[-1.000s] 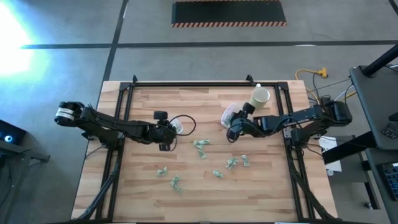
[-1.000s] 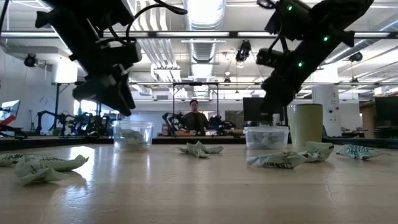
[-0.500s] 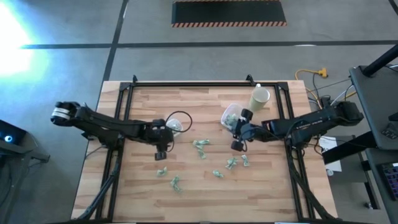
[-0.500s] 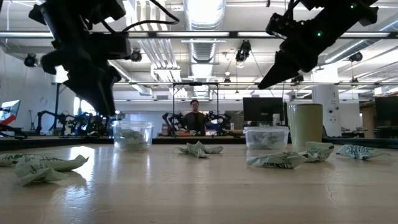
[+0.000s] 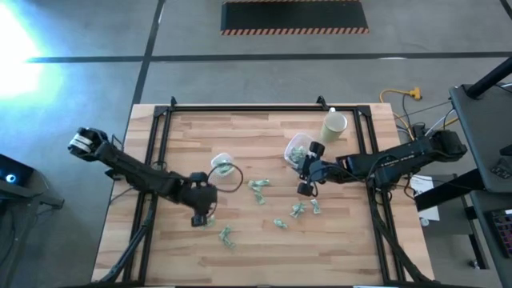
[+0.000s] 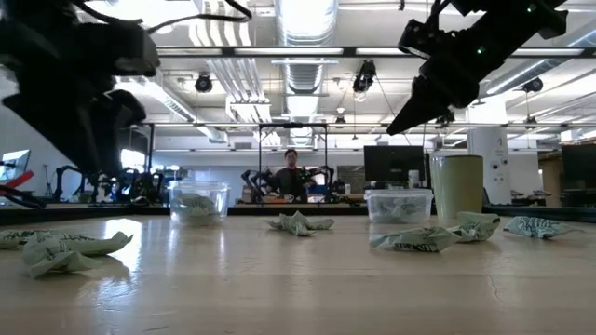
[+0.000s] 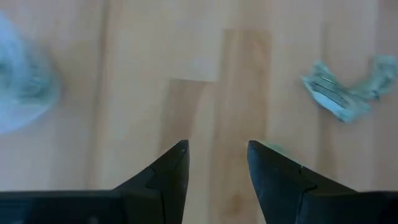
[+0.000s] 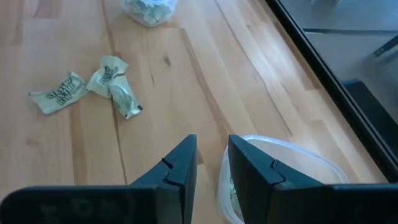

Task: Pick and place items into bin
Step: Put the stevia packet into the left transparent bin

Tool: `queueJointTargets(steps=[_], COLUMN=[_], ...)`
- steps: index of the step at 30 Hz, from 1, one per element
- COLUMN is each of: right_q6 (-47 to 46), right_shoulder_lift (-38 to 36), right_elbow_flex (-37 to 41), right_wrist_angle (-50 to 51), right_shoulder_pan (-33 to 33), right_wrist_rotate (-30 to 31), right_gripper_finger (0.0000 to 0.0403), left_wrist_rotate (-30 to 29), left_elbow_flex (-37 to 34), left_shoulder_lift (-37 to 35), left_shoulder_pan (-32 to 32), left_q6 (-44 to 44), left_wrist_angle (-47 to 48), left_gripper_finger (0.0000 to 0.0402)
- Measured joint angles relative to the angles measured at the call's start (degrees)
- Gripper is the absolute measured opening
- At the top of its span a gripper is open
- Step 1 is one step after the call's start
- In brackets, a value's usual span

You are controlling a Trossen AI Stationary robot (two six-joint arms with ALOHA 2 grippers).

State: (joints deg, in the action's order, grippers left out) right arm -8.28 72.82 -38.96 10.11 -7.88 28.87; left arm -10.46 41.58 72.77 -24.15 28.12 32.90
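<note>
Both grippers empty above the wooden table (image 5: 184, 248).

The left gripper (image 7: 216, 163) has its fingers parted with nothing between them, over bare wood near a green-white candy piece (image 7: 339, 95). The right gripper (image 8: 212, 160) has fingers narrowly apart, empty, beside a clear tub (image 8: 292, 168). More candy pieces (image 5: 258, 189) lie scattered mid-table; a second tub (image 5: 223, 164) stands near the left arm and a cream cup (image 5: 334, 125) at the back.

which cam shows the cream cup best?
Low view: the cream cup stands upright in full profile beside a clear tub. High view shows its rim and part of its side from above. Neither wrist view shows it.
</note>
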Motion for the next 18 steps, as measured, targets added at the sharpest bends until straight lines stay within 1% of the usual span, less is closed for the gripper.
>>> queueJointTargets(steps=[5,7,10,13,18], right_q6=[-0.36,-0.53,-1.52,-1.85,-2.55], right_shoulder_lift=[0.04,0.07,0.07,0.09,0.09], right_elbow_flex=[0.00,0.00,0.00,0.00,0.00], right_wrist_angle=[-0.06,-0.06,-0.09,-0.11,-0.15], right_shoulder_pan=[-0.13,-0.15,-0.14,-0.19,-0.73], right_wrist_rotate=[-1.11,-1.10,-1.58,-2.48,-2.54], right_gripper_finger=[0.0086,0.0086,0.0082,0.0078,0.0072], left_wrist_rotate=[-3.22,-3.60,-4.67,-4.58,-3.70], left_elbow_flex=[-0.03,0.24,0.72,0.66,0.57], left_shoulder_lift=[3.08,4.59,7.07,9.73,12.80], left_shoulder_pan=[-6.73,-8.37,-9.84,-10.73,-10.85], left_q6=[2.61,2.98,4.26,5.86,6.19], left_wrist_angle=[-3.82,-4.01,-4.44,-4.32,-4.23], left_gripper_finger=[0.0147,0.0147,0.0145,0.0145,0.0145])
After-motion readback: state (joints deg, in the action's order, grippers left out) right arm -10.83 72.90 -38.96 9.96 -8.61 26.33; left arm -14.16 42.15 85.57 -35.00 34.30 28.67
